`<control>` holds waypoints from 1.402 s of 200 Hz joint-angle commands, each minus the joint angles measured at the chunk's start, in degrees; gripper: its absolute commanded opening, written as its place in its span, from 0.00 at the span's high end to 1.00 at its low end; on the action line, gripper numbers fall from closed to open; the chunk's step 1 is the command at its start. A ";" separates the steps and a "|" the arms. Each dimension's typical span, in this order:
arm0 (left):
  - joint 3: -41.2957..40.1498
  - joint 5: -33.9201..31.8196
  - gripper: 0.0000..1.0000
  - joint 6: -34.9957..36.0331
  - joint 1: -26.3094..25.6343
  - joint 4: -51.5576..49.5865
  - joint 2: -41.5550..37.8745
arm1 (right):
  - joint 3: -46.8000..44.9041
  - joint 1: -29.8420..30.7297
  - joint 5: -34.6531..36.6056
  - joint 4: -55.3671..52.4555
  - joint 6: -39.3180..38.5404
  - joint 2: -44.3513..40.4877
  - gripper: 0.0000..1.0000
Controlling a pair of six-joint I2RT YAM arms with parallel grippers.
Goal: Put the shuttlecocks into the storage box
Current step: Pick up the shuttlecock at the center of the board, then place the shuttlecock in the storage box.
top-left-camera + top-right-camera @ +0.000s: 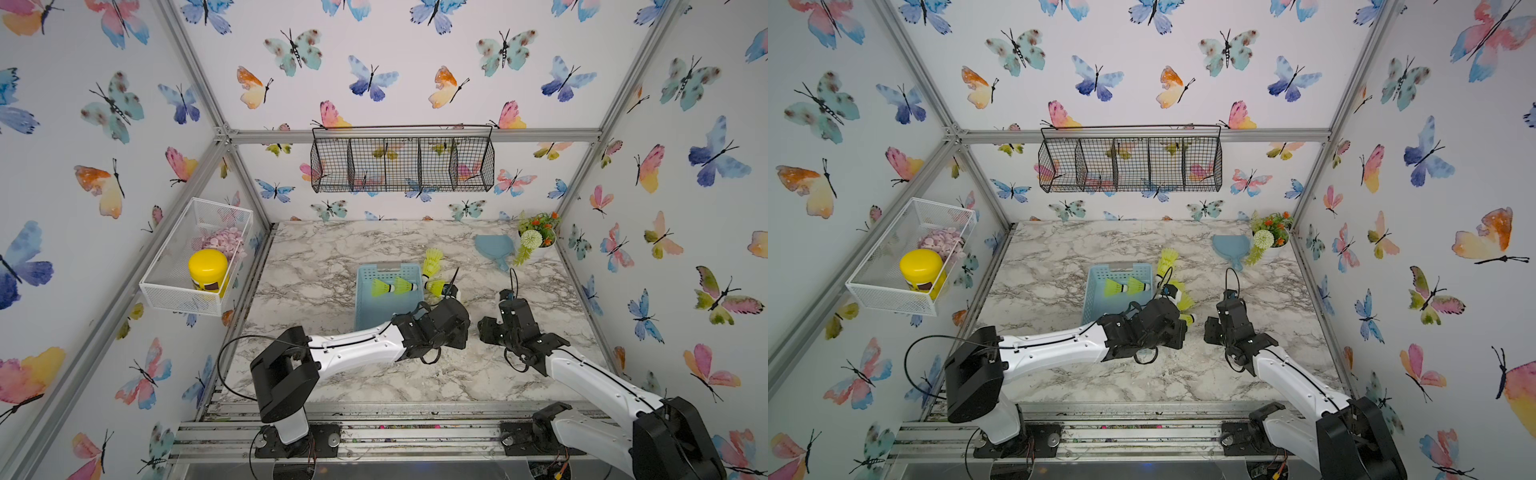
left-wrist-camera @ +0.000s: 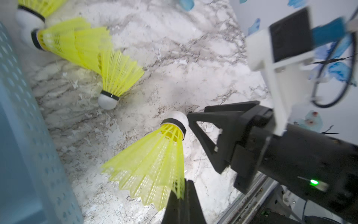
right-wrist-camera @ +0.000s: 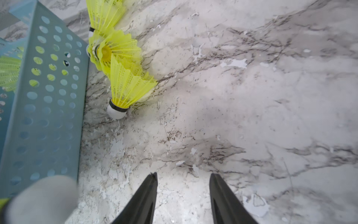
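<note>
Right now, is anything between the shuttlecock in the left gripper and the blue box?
Nothing visible. The left gripper pinches the held shuttlecock by its skirt; only bare marble tabletop lies before the storage box wall. Loose shuttlecocks lie farther along it.

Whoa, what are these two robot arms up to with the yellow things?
They are packing shuttlecocks into the blue box; two already lie inside. The left gripper has its jaws shut on the skirt of one shuttlecock beside the box. The right gripper hangs nearby, jaws open and empty. A few more lie on the table.
</note>
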 commanded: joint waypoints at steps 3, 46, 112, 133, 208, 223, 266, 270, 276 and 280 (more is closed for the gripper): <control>0.20 0.83 1.00 6.37 2.15 -3.23 -5.14 | -0.59 0.03 2.39 -0.66 -0.32 -0.38 0.49; -4.50 8.17 1.00 16.22 9.85 -4.82 -14.20 | -0.35 0.03 -4.39 3.30 -5.77 -0.91 0.48; -6.11 20.34 1.00 33.29 23.16 -14.60 -19.50 | -0.30 0.03 -11.14 5.27 -9.20 -1.01 0.48; -8.13 22.12 1.00 36.95 25.81 -14.77 -19.92 | -0.12 0.03 -11.59 5.23 -9.70 -1.76 0.48; -11.74 27.26 1.00 40.12 31.37 -11.21 -13.34 | -0.30 0.03 -14.76 6.45 -11.23 -3.37 0.48; -11.37 27.58 1.00 40.31 31.52 -10.22 -10.89 | -0.22 0.03 -14.79 6.44 -11.15 -3.22 0.48; -8.42 27.52 1.00 41.28 31.86 -9.57 -4.19 | 0.02 0.03 -15.63 5.72 -10.84 -3.00 0.48; -8.37 27.59 1.00 41.36 31.88 -9.24 -3.82 | -0.10 0.07 -15.57 5.66 -10.73 -3.08 0.48; -8.17 27.76 1.00 41.43 31.93 -8.99 -3.19 | -0.25 0.03 -15.49 5.58 -10.67 -3.27 0.48; -7.95 27.92 1.00 41.49 32.04 -8.81 -2.74 | -0.34 0.03 -15.56 5.57 -10.63 -3.43 0.48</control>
